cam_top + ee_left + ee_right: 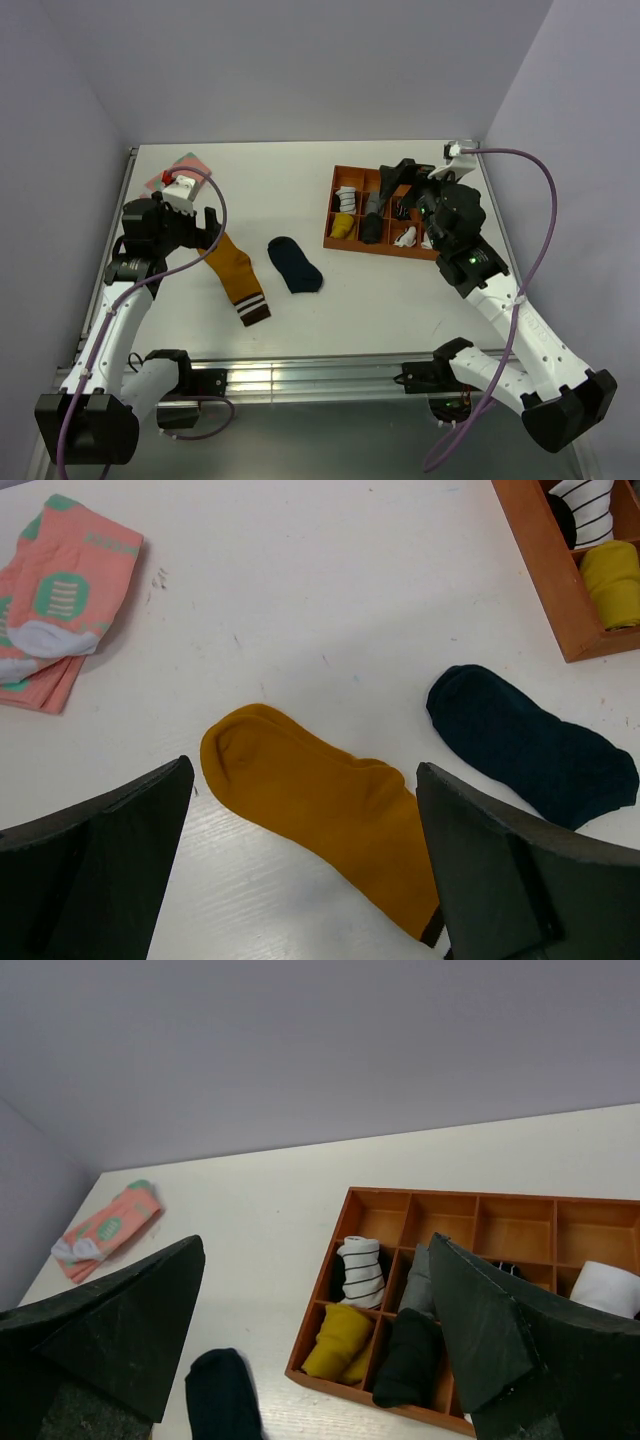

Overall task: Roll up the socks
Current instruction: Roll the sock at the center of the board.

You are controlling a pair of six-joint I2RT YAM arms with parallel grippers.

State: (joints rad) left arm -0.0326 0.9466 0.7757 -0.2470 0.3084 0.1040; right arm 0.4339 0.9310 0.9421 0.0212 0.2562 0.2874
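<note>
Two socks lie flat on the white table. The mustard-orange sock [236, 272] [330, 810] has its striped cuff toward the near edge. The shorter dark navy sock [294, 265] [530, 745] [222, 1395] lies just to its right, apart from it. My left gripper [200, 233] [305, 770] is open, hovering above the toe end of the mustard sock with nothing between its fingers. My right gripper [398, 190] [315, 1243] is open and empty too, raised over the wooden tray.
An orange wooden tray [333, 215] [345, 1210] [545, 580] at the back right holds several rolled socks in its compartments. A pink-and-green folded cloth [180, 168] [60, 600] [105, 1230] lies at the back left corner. Walls enclose the table on three sides.
</note>
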